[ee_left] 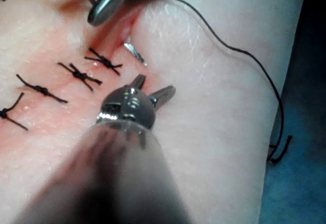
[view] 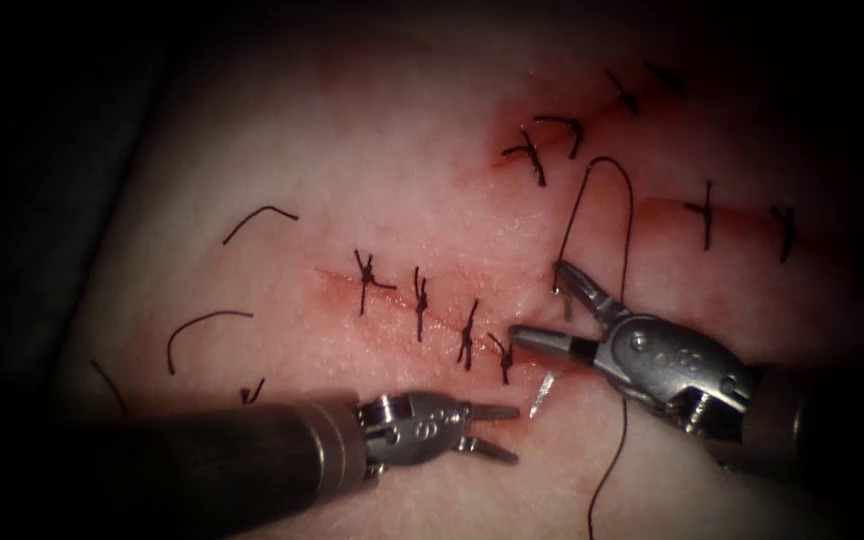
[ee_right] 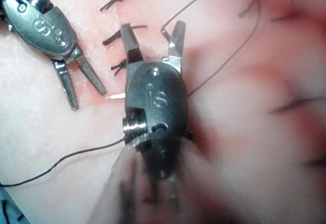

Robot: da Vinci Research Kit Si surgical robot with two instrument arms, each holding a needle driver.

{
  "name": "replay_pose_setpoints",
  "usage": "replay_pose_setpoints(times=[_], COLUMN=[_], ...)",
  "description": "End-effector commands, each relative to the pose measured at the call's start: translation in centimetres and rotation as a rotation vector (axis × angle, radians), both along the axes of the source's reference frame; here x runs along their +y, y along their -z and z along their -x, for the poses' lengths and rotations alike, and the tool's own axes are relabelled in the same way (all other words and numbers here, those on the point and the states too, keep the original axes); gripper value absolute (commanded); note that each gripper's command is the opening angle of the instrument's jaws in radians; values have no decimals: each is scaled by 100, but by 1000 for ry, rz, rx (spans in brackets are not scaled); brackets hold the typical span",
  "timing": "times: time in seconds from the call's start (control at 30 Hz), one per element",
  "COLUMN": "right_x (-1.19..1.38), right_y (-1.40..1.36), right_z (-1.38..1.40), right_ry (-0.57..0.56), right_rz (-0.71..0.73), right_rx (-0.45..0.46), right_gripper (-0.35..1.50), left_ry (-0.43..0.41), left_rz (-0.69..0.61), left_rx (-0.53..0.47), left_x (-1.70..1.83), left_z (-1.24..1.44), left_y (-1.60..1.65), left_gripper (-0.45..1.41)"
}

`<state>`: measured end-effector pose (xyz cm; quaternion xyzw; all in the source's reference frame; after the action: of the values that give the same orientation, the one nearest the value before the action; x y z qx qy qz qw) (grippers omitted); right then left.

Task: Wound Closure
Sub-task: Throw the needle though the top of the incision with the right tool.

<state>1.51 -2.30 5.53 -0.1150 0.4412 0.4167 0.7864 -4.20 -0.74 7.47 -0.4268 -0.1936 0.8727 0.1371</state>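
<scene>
The cut [view: 392, 305] in the tissue carries several knotted stitches [view: 420, 300]. At its right end a short silver piece of the needle [view: 544, 392] sticks out of the tissue, the rest buried; no tool holds it. It also glints in the wrist views as the needle [ee_left: 135, 52] and needle [ee_right: 116, 96]. My left tool [view: 515, 434] hovers open just left of it, holding nothing, seen close as left tool [ee_left: 157, 83]. The right tool [view: 537, 302] stands open over the cut's right end, right tool [ee_right: 152, 28]. The thread [view: 607, 162] arches above it and trails down past its wrist.
Two more cuts with stitches [view: 707, 212] lie toward the upper right, with red fluid [view: 512, 140] around one. Loose cut thread ends [view: 202, 325] lie on the tissue at the left. The tissue's edge and a dark cloth [view: 42, 200] are on the far left.
</scene>
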Motion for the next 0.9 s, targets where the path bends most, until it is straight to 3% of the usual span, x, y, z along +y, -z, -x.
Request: replay_pose_setpoints(times=[0.03, 0.1, 0.17, 0.2, 0.4, 0.57, 0.73, 0.9], right_x=[-1, 1, 1, 0, 0, 0, -27, -45], right_y=[-10, -12, -11, -10, -15, -30, -39, -34], right_z=[-7, -9, -8, -8, -11, -9, -9, -9], right_ry=[8, 2, -6, -15, -86, -131, -167, -160], right_rz=[10, 12, 13, -2, -147, -329, -585, -663], right_rx=[-16, -31, -39, -36, -53, -7, -22, -55], right_gripper=[111, 108, -22, -35, -35, -35, -35, -35], left_ry=[0, -2, -3, -3, -3, -6, -4, -10], left_rz=[-1, -2, -2, -2, 0, -1, -1, 9], left_rx=[-1, 1, 1, 1, 5, 5, 9, 8], left_x=[-4, -4, -4, -5, -4, -2, 3, 3], left_z=[6, 6, 6, 5, 1, -6, -7, -5], left_y=[-6, -6, -5, -5, -4, -1, -4, -4], left_gripper=[14, 14, 14, 14, 14, 14, 12, 12])
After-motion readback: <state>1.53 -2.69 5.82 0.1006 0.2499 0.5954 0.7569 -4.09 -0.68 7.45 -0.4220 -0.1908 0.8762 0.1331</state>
